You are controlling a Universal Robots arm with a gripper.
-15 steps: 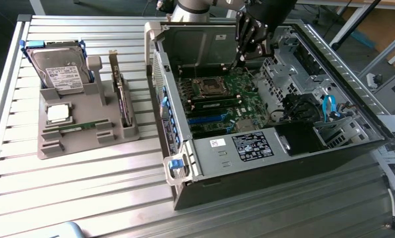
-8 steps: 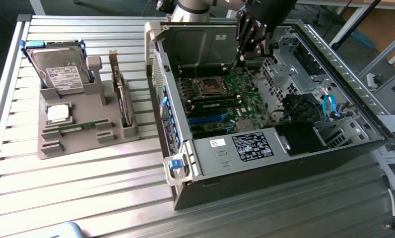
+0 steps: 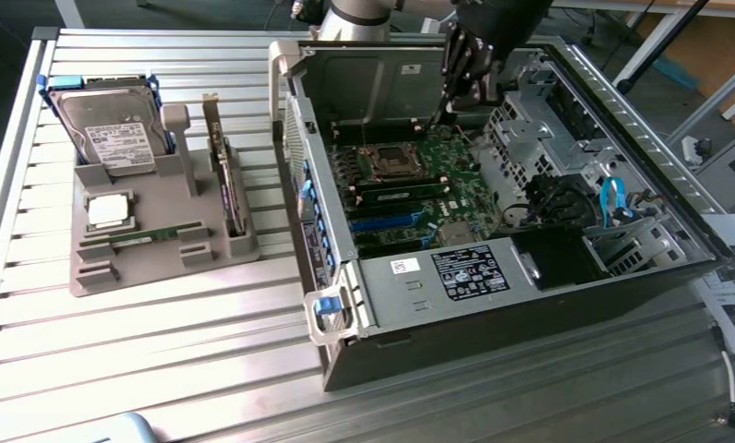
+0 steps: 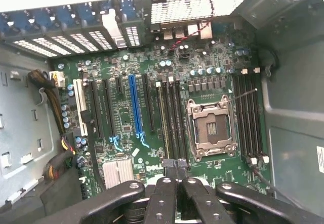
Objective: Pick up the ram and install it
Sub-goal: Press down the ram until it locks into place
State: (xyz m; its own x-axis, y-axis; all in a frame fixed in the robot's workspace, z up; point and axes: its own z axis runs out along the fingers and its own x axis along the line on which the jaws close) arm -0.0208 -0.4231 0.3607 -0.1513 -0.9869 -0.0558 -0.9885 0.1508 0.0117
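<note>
The ram (image 3: pixel 146 235), a thin green stick, lies flat in a slot of the grey parts tray (image 3: pixel 97 277) on the exterior view's left. My gripper (image 3: pixel 456 97) hangs far from it, over the back of the open computer case (image 3: pixel 466 305), above the green motherboard (image 4: pixel 126 118). In the wrist view the black fingers of the gripper (image 4: pixel 174 167) are pressed together with nothing seen between them. They point at the end of the long memory slots (image 4: pixel 172 123) beside the bare CPU socket (image 4: pixel 210 128).
The tray also holds a silver hard drive (image 3: pixel 115 134), a CPU chip (image 3: pixel 109 210) and an upright dark expansion card (image 3: pixel 228 185). Drive cages and blue cables (image 3: pixel 614 203) fill the case on the exterior view's right. The slatted metal table (image 3: pixel 158 360) lies below.
</note>
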